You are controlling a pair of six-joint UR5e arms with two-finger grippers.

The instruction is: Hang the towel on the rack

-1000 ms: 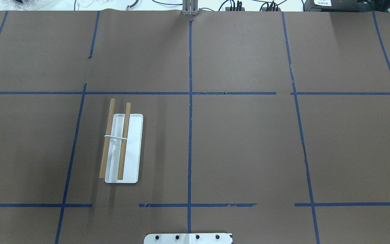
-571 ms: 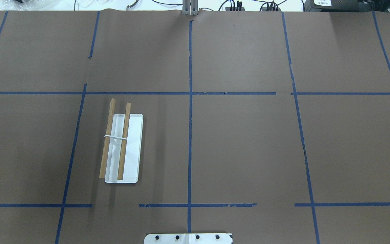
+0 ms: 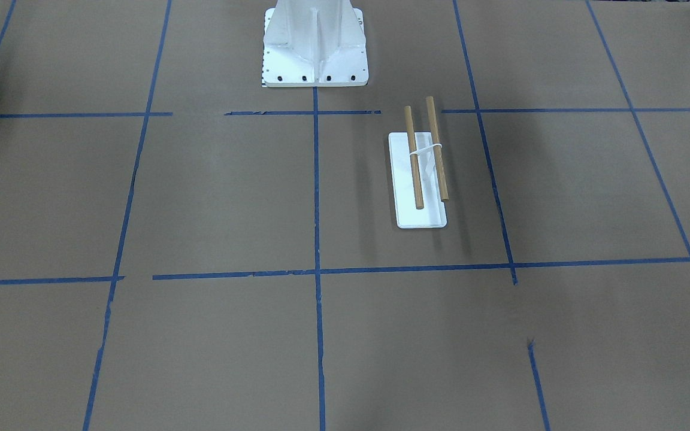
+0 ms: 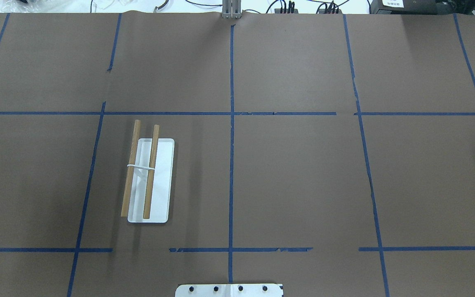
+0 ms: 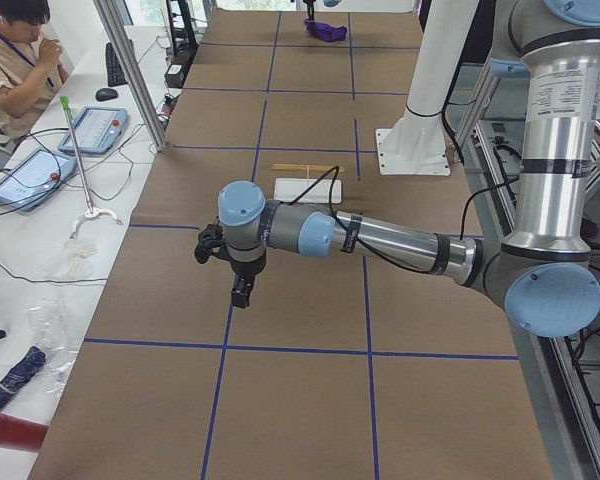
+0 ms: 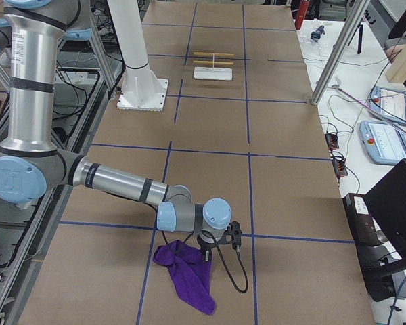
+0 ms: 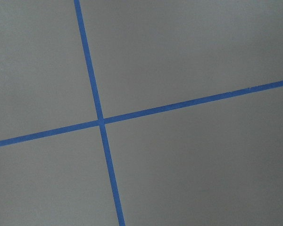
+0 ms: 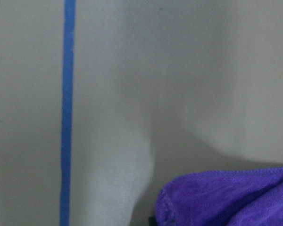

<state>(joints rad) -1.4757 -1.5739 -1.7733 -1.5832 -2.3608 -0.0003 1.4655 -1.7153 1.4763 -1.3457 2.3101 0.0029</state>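
Rack [image 4: 160,185] unmoved, right pincer [image 6: 206,255] at crumpled purple towel [image 6: 188,272], well apart.

Open brown paper surrounds the rack [image 4: 151,177] on every side. The white pedestal [image 3: 314,54] stands near its robot-side end. Beyond its left side the left arm [image 5: 380,236] stretches across the table, held high.

**Ones and twos**

One towel [image 6: 186,274] and one rack [image 4: 163,181], the rack bearing two dowels [image 4: 151,171]. One left arm [image 5: 380,238] and one right arm [image 6: 118,183], two in all. One pedestal [image 3: 314,45], four bolts [image 4: 215,288] showing along one edge. Two tablets [image 5: 93,128] and one person [image 5: 15,65] beside the table
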